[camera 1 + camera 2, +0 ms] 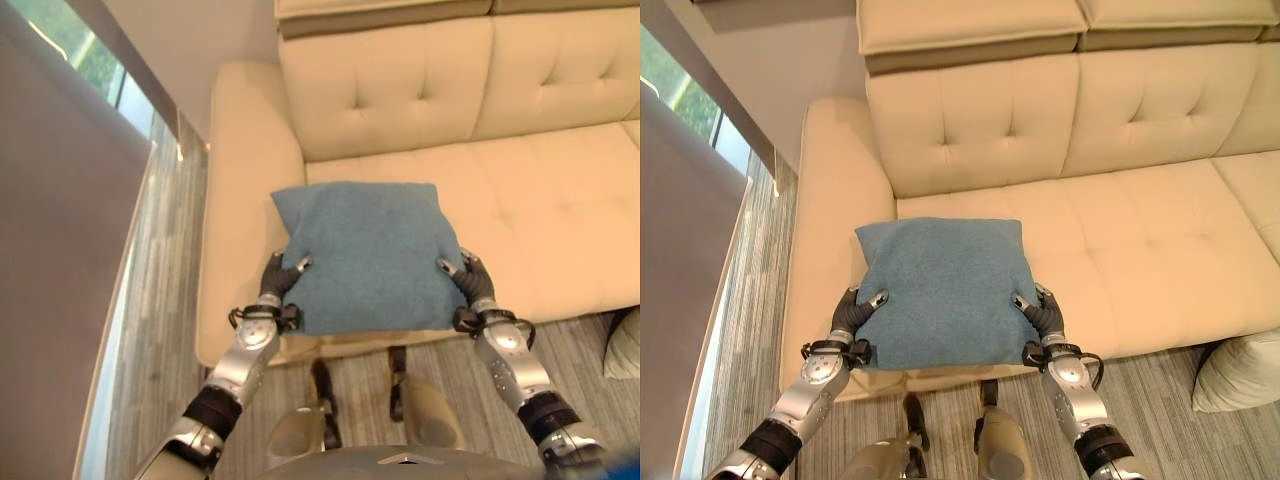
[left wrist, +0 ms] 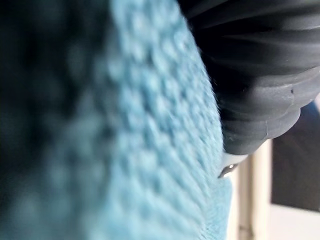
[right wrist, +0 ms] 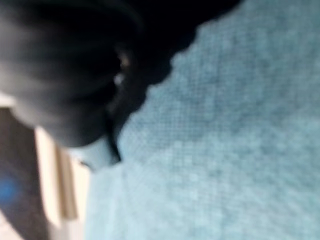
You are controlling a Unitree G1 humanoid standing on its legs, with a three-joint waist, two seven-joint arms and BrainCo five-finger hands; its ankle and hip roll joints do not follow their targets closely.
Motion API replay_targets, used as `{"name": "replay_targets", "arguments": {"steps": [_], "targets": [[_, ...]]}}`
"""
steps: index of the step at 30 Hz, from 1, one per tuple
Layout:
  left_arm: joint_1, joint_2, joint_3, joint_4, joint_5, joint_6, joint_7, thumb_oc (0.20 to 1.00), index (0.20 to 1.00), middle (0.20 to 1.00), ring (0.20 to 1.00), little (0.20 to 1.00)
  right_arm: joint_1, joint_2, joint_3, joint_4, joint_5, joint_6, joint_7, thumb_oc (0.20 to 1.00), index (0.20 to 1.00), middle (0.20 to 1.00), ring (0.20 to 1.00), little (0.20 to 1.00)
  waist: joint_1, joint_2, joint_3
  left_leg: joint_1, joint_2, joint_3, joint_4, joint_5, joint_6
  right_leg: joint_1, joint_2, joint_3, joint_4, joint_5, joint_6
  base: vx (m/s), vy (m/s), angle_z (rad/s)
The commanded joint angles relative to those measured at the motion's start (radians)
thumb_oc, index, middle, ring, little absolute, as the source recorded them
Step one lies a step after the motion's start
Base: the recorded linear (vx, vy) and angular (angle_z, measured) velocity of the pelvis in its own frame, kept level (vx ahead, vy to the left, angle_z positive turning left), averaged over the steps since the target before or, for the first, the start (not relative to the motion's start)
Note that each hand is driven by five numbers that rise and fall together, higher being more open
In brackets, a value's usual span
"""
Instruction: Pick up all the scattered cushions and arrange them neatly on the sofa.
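A square blue cushion (image 1: 365, 255) is held flat between my two hands, over the front edge of the cream sofa's (image 1: 560, 230) left seat. My left hand (image 1: 278, 275) grips its left edge, thumb on top and fingers hidden underneath. My right hand (image 1: 470, 278) grips the right edge the same way. The blue weave (image 2: 125, 150) lies right against the left hand's dark cover (image 2: 260, 75). The same fabric (image 3: 225, 150) shows past the right hand's cover (image 3: 65, 65). A pale cushion (image 1: 1240, 370) lies on the floor at the right, in front of the sofa.
The sofa's left armrest (image 1: 240, 180) rises just left of the blue cushion. Its tufted backrest (image 1: 1040, 110) stands behind the seat. A wall and a window (image 1: 90, 60) run along the far left beside a strip of grey wood floor (image 1: 160, 300).
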Motion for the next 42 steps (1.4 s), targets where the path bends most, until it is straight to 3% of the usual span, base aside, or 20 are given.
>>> {"name": "replay_targets", "arguments": {"steps": [1, 4, 7, 9, 11, 14, 20, 24, 25, 26, 27, 29, 30, 33, 37, 38, 39, 40, 42], "targets": [[-0.035, -0.022, -0.061, -0.114, 0.000, -0.061, -0.074, 0.200, 0.200, 0.200, 0.200, 0.200, -0.048, 0.057, 0.015, -0.108, -0.045, -0.065, 0.047, 0.200, 0.200, 0.200, 0.200, 0.200, 0.000, -0.018, -0.060, 0.027, -0.029, -0.053, 0.090, -0.121, 0.016, 0.063, -0.058, -0.021, 0.079, -0.019, 0.122, 0.01, 0.042, -0.22], [-0.040, -0.029, -0.073, -0.116, -0.001, -0.061, -0.068, 0.200, 0.200, 0.200, 0.200, 0.200, -0.014, 0.057, -0.009, -0.135, -0.064, -0.065, 0.039, 0.200, 0.200, 0.200, 0.200, 0.200, -0.016, -0.022, -0.056, 0.049, -0.023, -0.065, 0.088, -0.119, 0.022, 0.050, -0.040, 0.028, 0.167, -0.011, 0.146, -0.03, -0.033, -0.19], [-0.048, -0.032, -0.082, -0.119, 0.006, -0.069, -0.064, 0.200, 0.200, 0.200, 0.200, 0.200, 0.000, 0.057, -0.017, -0.144, -0.071, -0.071, 0.030, 0.200, 0.200, 0.200, 0.200, 0.200, -0.022, -0.023, -0.063, 0.053, -0.016, -0.074, 0.089, -0.120, 0.020, 0.055, -0.038, 0.064, 0.167, -0.037, 0.137, -0.03, -0.116, -0.03], [-0.055, -0.015, -0.082, -0.137, 0.017, -0.070, -0.063, 0.200, 0.200, 0.200, 0.200, 0.200, -0.008, 0.050, -0.022, -0.160, -0.082, -0.072, 0.022, 0.200, 0.200, 0.200, 0.200, 0.200, -0.007, -0.029, -0.087, 0.051, 0.000, -0.069, 0.085, -0.117, 0.012, 0.085, -0.084, 0.034, 0.115, -0.019, 0.129, -0.02, -0.232, 0.06], [-0.055, -0.015, -0.080, -0.138, 0.014, -0.070, -0.064, 0.200, 0.200, 0.200, 0.200, 0.200, -0.009, 0.046, -0.022, -0.166, -0.085, -0.070, 0.025, 0.200, 0.200, 0.200, 0.200, 0.200, -0.004, -0.033, -0.093, 0.054, 0.003, -0.069, 0.083, -0.115, 0.007, 0.100, -0.091, 0.026, 0.092, -0.016, 0.128, 0.01, -0.180, -0.07], [-0.046, -0.016, -0.070, -0.123, 0.007, -0.069, -0.071, 0.200, 0.200, 0.200, 0.200, 0.200, -0.006, 0.030, -0.014, -0.180, -0.098, -0.061, 0.035, 0.200, 0.200, 0.200, 0.200, 0.200, 0.017, -0.056, -0.129, 0.069, 0.030, -0.058, 0.081, -0.101, -0.029, 0.181, -0.095, -0.026, -0.006, -0.036, 0.125, 0.05, -0.302, -0.03], [-0.028, -0.039, -0.081, -0.095, -0.038, -0.066, -0.081, 0.200, 0.200, 0.200, 0.200, 0.200, 0.046, -0.014, -0.019, -0.232, -0.096, -0.073, 0.041, 0.200, 0.200, 0.200, 0.200, 0.200, -0.006, -0.089, -0.128, 0.014, 0.171, -0.065, 0.205, -0.061, -0.116, 0.261, 0.000, -0.065, -0.050, -0.124, 0.051, 0.02, -0.382, 0.24], [-0.013, -0.050, -0.084, -0.096, -0.046, -0.062, -0.082, 0.200, 0.200, 0.200, 0.200, 0.200, 0.054, -0.037, -0.026, -0.246, -0.093, -0.075, 0.034, 0.200, 0.200, 0.200, 0.200, 0.200, -0.013, -0.097, -0.107, -0.048, 0.199, -0.068, 0.346, -0.046, -0.118, 0.297, 0.023, -0.075, -0.066, -0.142, 0.013, 0.00, -0.197, 0.44], [-0.011, -0.050, -0.091, -0.099, -0.043, -0.061, -0.083, 0.200, 0.200, 0.200, 0.200, 0.200, 0.055, -0.044, -0.029, -0.256, -0.088, -0.070, 0.033, 0.200, 0.200, 0.200, 0.200, 0.200, -0.006, -0.099, -0.090, -0.100, 0.156, -0.102, 0.385, -0.042, -0.109, 0.303, 0.025, -0.068, -0.067, -0.148, 0.003, -0.01, -0.057, 0.18], [-0.011, -0.050, -0.091, -0.099, -0.043, -0.061, -0.083, 0.200, 0.200, 0.200, 0.200, 0.200, 0.055, -0.044, -0.029, -0.256, -0.088, -0.070, 0.033, 0.200, 0.200, 0.200, 0.200, 0.200, -0.007, -0.099, -0.090, -0.101, 0.156, -0.102, 0.386, -0.042, -0.109, 0.302, 0.025, -0.068, -0.067, -0.148, 0.003, 0.03, -0.100, 0.12], [-0.006, -0.054, -0.090, -0.102, -0.041, -0.056, -0.087, 0.200, 0.200, 0.200, 0.200, 0.200, 0.055, -0.042, -0.034, -0.252, -0.088, -0.069, 0.033, 0.200, 0.200, 0.200, 0.200, 0.200, -0.004, -0.103, -0.090, -0.141, 0.110, -0.097, 0.343, -0.058, -0.090, 0.305, 0.030, -0.065, -0.072, -0.152, 0.004, 0.08, -0.046, -0.02], [-0.007, -0.056, -0.090, -0.100, -0.039, -0.052, -0.088, 0.200, 0.200, 0.200, 0.200, 0.200, 0.054, -0.040, -0.035, -0.247, -0.091, -0.067, 0.033, 0.200, 0.200, 0.200, 0.200, 0.200, -0.006, -0.102, -0.092, -0.163, 0.107, -0.065, 0.318, -0.039, -0.085, 0.304, 0.035, -0.067, -0.072, -0.156, 0.006, 0.10, -0.014, 0.11], [-0.017, -0.055, -0.088, -0.093, -0.027, -0.046, -0.082, 0.200, 0.200, 0.200, 0.200, 0.200, 0.041, -0.038, -0.030, -0.231, -0.084, -0.060, 0.023, 0.200, 0.200, 0.200, 0.200, 0.200, 0.003, -0.098, -0.088, -0.210, 0.110, -0.024, 0.292, -0.001, -0.086, 0.304, 0.047, -0.057, -0.066, -0.166, 0.005, 0.15, 0.065, 0.22], [0.000, -0.049, -0.079, -0.107, -0.023, -0.045, -0.084, 0.200, 0.200, 0.200, 0.200, 0.200, 0.046, -0.024, -0.027, -0.248, -0.086, -0.059, 0.034, 0.200, 0.200, 0.200, 0.200, 0.200, 0.005, -0.090, -0.101, -0.163, 0.077, -0.049, 0.218, -0.015, -0.064, 0.310, 0.053, -0.040, -0.033, -0.192, 0.021, 0.19, 0.102, -0.22], [0.017, -0.025, -0.054, -0.123, -0.007, -0.046, -0.084, 0.200, 0.200, 0.200, 0.200, 0.200, 0.024, 0.003, -0.003, -0.237, -0.096, -0.056, 0.047, 0.200, 0.200, 0.200, 0.200, 0.200, 0.021, -0.104, -0.113, -0.106, 0.042, -0.027, 0.203, -0.067, -0.018, 0.274, 0.012, -0.026, 0.109, -0.204, 0.062, 0.22, 0.135, -0.59], [0.016, -0.025, -0.054, -0.123, -0.007, -0.046, -0.084, 0.200, 0.200, 0.200, 0.200, 0.200, 0.023, 0.003, -0.003, -0.237, -0.096, -0.056, 0.047, 0.200, 0.200, 0.200, 0.200, 0.200, 0.023, -0.103, -0.115, -0.108, 0.044, -0.025, 0.201, -0.064, -0.018, 0.270, 0.013, -0.024, 0.108, -0.201, 0.062, 0.15, 0.115, -0.65], [0.022, -0.014, -0.046, -0.128, -0.004, -0.046, -0.083, 0.200, 0.200, 0.200, 0.200, 0.200, 0.014, 0.010, 0.009, -0.236, -0.105, -0.048, 0.053, 0.200, 0.200, 0.200, 0.200, 0.200, 0.025, -0.101, -0.109, -0.076, 0.037, -0.010, 0.197, -0.080, -0.001, 0.229, -0.011, -0.029, 0.196, -0.160, 0.091, 0.09, 0.068, -0.40], [0.022, -0.014, -0.045, -0.128, -0.004, -0.045, -0.083, 0.200, 0.200, 0.200, 0.200, 0.200, 0.013, 0.011, 0.009, -0.236, -0.106, -0.048, 0.053, 0.200, 0.200, 0.200, 0.200, 0.200, 0.027, -0.101, -0.110, -0.076, 0.036, -0.008, 0.196, -0.080, -0.001, 0.226, -0.011, -0.027, 0.199, -0.161, 0.091, 0.14, 0.114, -0.41], [0.020, -0.005, -0.026, -0.122, -0.001, -0.051, -0.080, 0.200, 0.200, 0.200, 0.200, 0.200, -0.003, 0.025, 0.019, -0.240, -0.111, -0.045, 0.061, 0.200, 0.200, 0.200, 0.200, 0.200, 0.024, -0.092, -0.097, -0.027, 0.019, 0.001, 0.181, -0.102, 0.022, 0.152, -0.039, -0.009, 0.314, -0.108, 0.117, 0.13, 0.090, -0.39]]}}
